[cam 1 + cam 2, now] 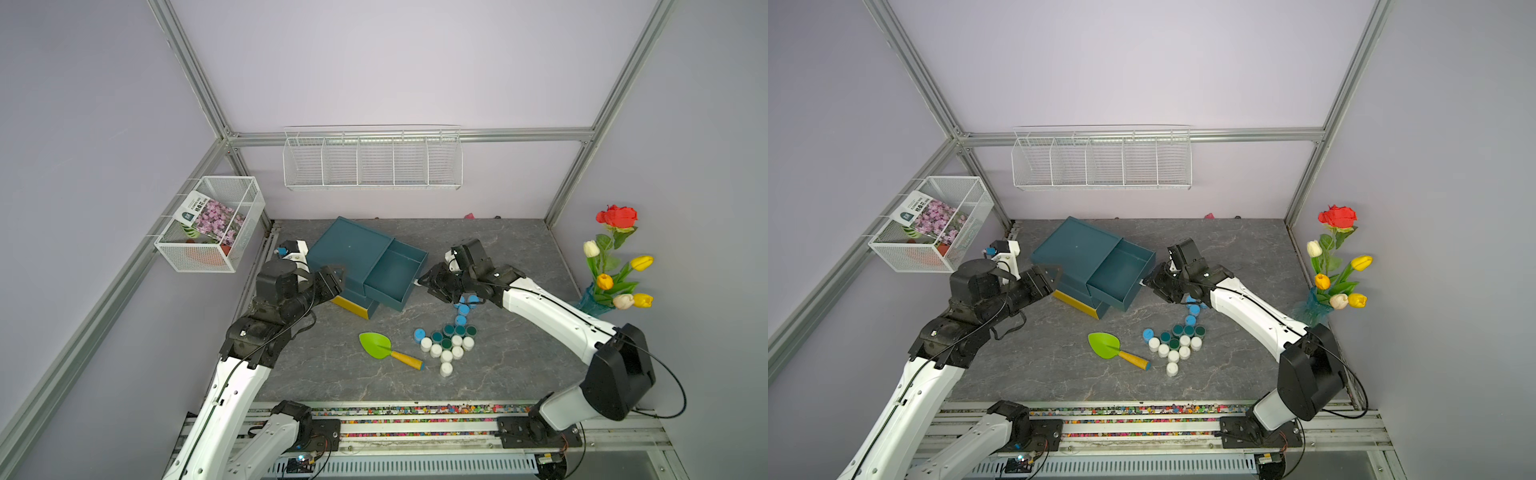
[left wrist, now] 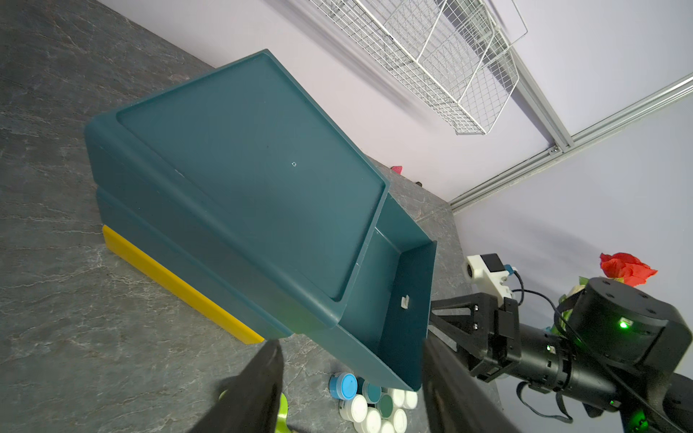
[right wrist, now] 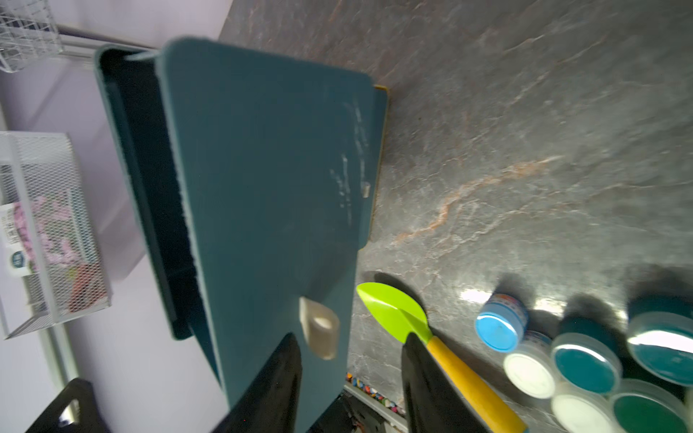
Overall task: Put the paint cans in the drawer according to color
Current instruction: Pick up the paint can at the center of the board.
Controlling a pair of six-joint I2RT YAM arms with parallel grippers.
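Green trowel (image 1: 376,344) on tabletop (image 1: 498,249); flowers (image 1: 604,281) by wall; seed packet (image 1: 212,216) in basket (image 1: 199,259).

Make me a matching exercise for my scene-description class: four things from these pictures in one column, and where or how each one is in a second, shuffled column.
Column one
1 top drawer
2 trowel
3 seed packet
4 flowers

Column two
A in the wire basket on the wall
B pulled out, nothing visible inside
C lying on the table beside the paint cans
D standing in a blue vase

Pairs: 1-B, 2-C, 3-A, 4-D
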